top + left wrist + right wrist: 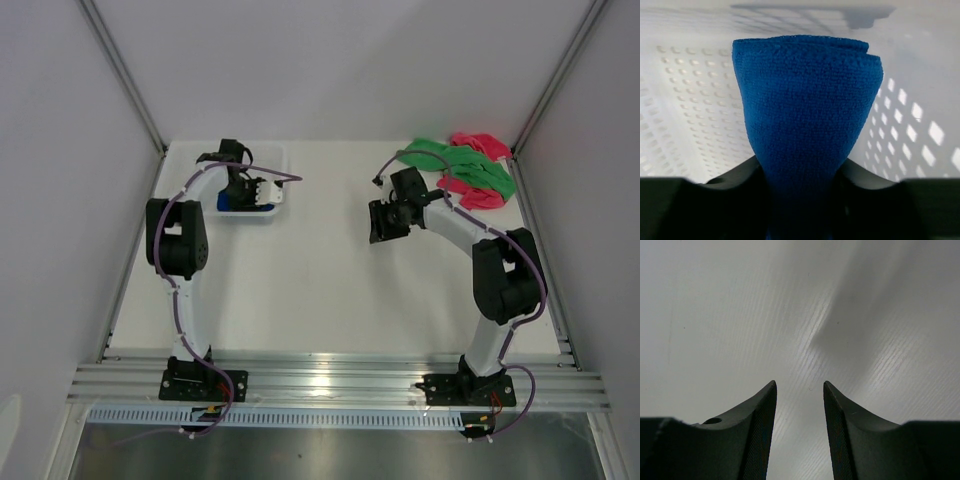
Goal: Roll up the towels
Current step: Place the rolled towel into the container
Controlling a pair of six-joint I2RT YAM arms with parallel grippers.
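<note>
- The left gripper point(799, 167) is down inside the white basket point(690, 110), which sits at the far left of the table point(320, 290).
- It's pinching the blue towel point(805, 100). Both fingers point(730, 200) press against the cloth, and the roll looks squeezed narrower where they meet it.
- The blue towel is rolled up and lies flat between the jaws. Its folded end fans out wider beyond the fingertips, with the basket's perforated walls right behind it and on both sides.
- From the overhead camera only a little bit of blue peeks out beside the left wrist, inside the basket.
- The right gripper point(799, 390) is spread apart with nothing between its fingers point(750, 440). It hangs over bare tabletop right of the middle, touching nothing.
- The green towel point(450, 158) and the pink towel point(480, 198) are at the far right corner of the table, bunched up loose and tangled over each other, not rolled.
- That pile is just beyond the right arm's wrist and well apart from the basket.
</note>
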